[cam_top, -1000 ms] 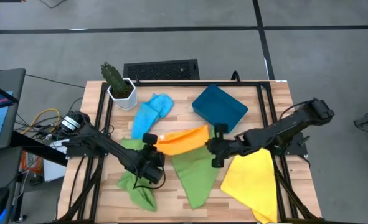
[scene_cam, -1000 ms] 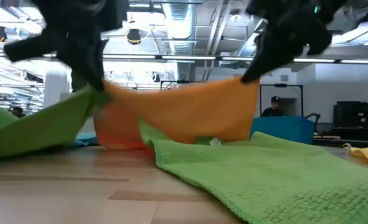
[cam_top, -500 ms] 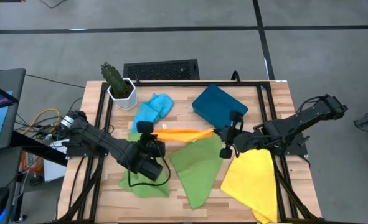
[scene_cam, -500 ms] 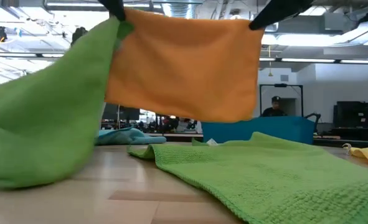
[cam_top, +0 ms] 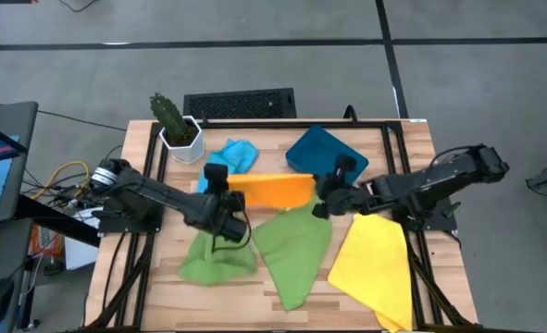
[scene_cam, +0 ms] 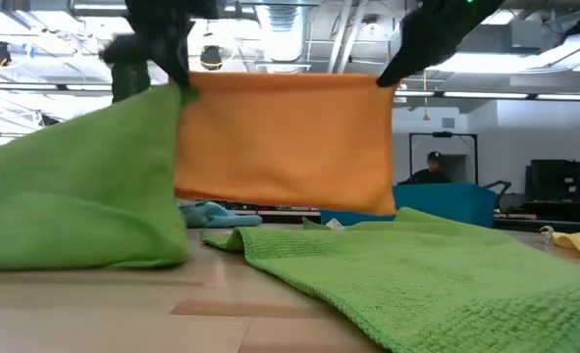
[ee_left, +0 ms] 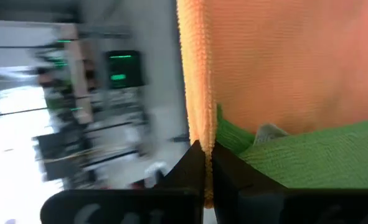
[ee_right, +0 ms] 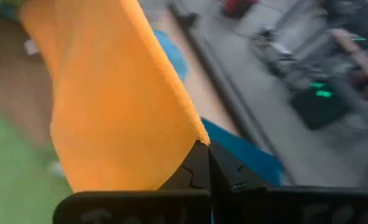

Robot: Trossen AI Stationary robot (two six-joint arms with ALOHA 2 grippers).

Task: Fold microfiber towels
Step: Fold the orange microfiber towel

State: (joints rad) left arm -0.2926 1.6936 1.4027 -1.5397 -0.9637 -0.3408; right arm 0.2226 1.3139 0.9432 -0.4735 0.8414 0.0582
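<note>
Orange towel (cam_top: 275,189) hung stretched in the air between the two grippers, lifted clear of the table (cam_top: 412,148) as a flat sheet, its lower edge just above the cloths below. The left gripper (cam_top: 225,192) was clamped on one upper corner and the right gripper (cam_top: 317,190) was clamped on the other, each with its fingers pinched together on the hem. The left gripper also seemed to have caught a green towel (cam_top: 216,257), which rose from the table up to that same corner. A second green towel (cam_top: 293,252) lay spread flat under and in front of the orange one. The light blue towel (cam_top: 225,161) lay crumpled behind it, near the potted cactus (cam_top: 173,120). The teal bin (cam_top: 327,159) sat behind the right gripper, and the yellow towel (cam_top: 377,268) lay flat toward the table's right edge.
</note>
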